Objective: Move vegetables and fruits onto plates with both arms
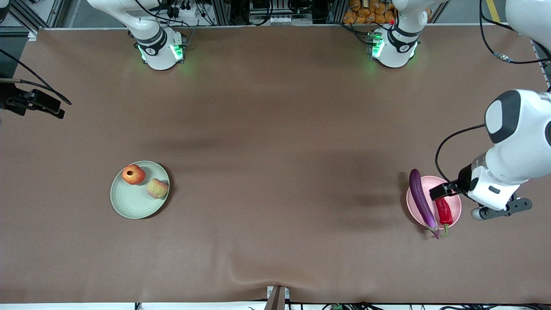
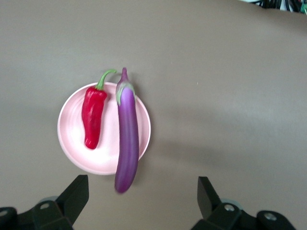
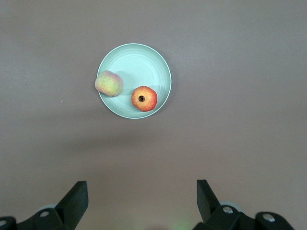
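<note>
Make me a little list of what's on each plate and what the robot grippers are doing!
green plate: pomegranate and peach, peach at the rim
pink plate: chili and eggplant, eggplant sticking out past both edges
left gripper: open, empty, above the table beside the pink plate
right gripper: open, empty, high at the right arm's end
still on table: no food

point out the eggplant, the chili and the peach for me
eggplant (image 2: 128, 134), left wrist view, middle of its purple body
chili (image 2: 93, 115), left wrist view, middle of its red flesh
peach (image 3: 109, 83), right wrist view, centre of the fruit
</note>
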Robot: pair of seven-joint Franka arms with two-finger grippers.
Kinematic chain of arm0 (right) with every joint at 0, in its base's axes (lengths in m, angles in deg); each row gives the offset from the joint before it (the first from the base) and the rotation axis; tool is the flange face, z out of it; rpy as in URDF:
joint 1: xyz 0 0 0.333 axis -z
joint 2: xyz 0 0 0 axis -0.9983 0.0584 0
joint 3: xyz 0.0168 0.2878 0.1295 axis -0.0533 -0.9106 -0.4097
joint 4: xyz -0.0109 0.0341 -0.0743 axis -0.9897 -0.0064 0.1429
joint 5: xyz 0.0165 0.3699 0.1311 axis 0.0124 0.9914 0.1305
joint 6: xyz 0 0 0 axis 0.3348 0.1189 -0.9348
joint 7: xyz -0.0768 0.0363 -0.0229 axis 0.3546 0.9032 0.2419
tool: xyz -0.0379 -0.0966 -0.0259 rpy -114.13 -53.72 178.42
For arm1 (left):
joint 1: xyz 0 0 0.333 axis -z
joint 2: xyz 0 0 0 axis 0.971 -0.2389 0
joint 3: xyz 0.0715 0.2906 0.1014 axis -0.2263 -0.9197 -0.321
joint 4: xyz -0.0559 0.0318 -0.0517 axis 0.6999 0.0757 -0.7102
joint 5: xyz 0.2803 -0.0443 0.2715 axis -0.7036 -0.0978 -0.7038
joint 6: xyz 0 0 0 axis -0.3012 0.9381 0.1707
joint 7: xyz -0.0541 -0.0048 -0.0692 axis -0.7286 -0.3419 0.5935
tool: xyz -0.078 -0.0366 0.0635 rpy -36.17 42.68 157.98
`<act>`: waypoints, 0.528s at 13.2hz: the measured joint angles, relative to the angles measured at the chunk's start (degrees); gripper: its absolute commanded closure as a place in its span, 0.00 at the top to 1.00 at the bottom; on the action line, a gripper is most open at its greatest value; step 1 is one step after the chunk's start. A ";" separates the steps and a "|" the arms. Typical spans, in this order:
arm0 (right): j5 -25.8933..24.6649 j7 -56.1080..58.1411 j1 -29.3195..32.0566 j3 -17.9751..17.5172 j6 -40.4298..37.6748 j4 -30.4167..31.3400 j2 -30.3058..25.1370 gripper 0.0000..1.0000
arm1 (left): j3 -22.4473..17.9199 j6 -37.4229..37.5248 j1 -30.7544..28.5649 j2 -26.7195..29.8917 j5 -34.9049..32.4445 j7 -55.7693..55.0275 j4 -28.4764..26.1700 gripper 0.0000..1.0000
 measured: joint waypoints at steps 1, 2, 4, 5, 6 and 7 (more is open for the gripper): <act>0.00 0.00 0.00 0.00 0.00 0.00 0.00 1.00 | 0.19 2.24 0.13 1.87 0.00 0.00 0.13 1.00; 0.00 0.00 0.00 0.00 0.00 -0.01 0.00 1.00 | 0.29 4.26 0.22 3.84 0.00 0.00 0.31 1.00; 0.00 -0.01 0.00 0.00 0.00 -0.02 0.01 1.00 | 0.69 7.87 0.22 8.04 0.15 0.03 0.59 1.00; 0.00 -0.02 0.00 0.00 0.00 -0.02 0.01 1.00 | 1.09 9.75 0.22 10.03 0.77 0.06 0.68 1.00; 0.00 -0.02 0.00 0.00 0.00 -0.02 0.01 1.00 | 1.50 12.05 0.23 11.99 2.17 0.07 0.81 1.00; 0.00 -0.03 0.00 0.00 0.00 -0.02 0.01 1.00 | 1.72 14.49 0.24 13.68 3.79 0.07 1.11 1.00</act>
